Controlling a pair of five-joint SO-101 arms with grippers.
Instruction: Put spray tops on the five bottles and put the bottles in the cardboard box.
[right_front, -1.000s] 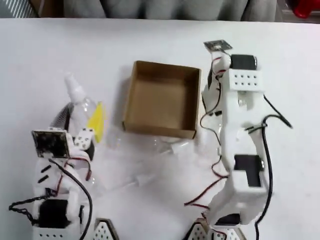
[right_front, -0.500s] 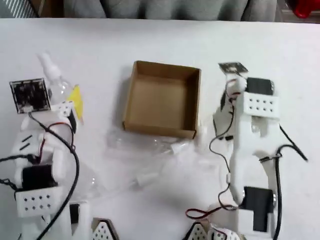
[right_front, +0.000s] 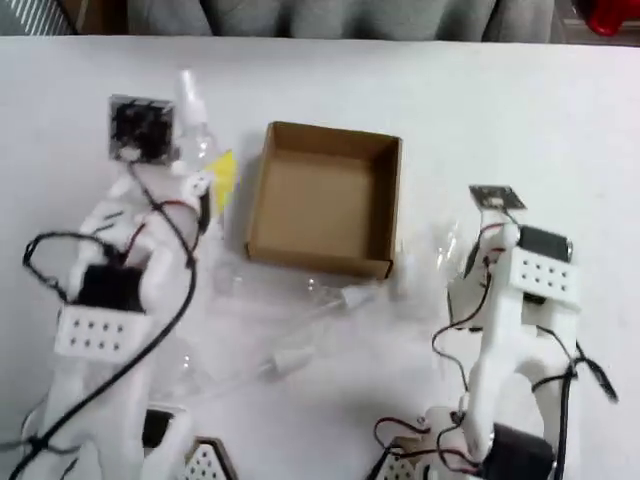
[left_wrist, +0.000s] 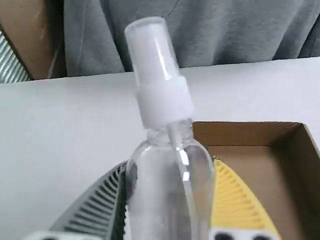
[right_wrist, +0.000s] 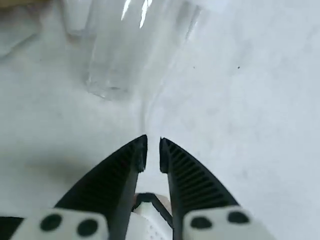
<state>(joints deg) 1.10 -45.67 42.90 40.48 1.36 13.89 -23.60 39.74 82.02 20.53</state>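
Now | left gripper (left_wrist: 169, 167) clamps bottle (left_wrist: 167, 195) lengthwise between fingers (left_wrist: 240, 200), spray top (left_wrist: 157, 75) outward | right gripper (right_wrist: 152, 143) pinched together, empty

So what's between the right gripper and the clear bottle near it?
Just bare table between the right gripper and the clear bottle, in the right wrist view.

No lettering, label, number or sign can be read in any view. The cardboard box (right_front: 330, 135) at the middle of the table shows plain brown walls, and the clear spray bottle (left_wrist: 167, 190) to its left carries no legible print.
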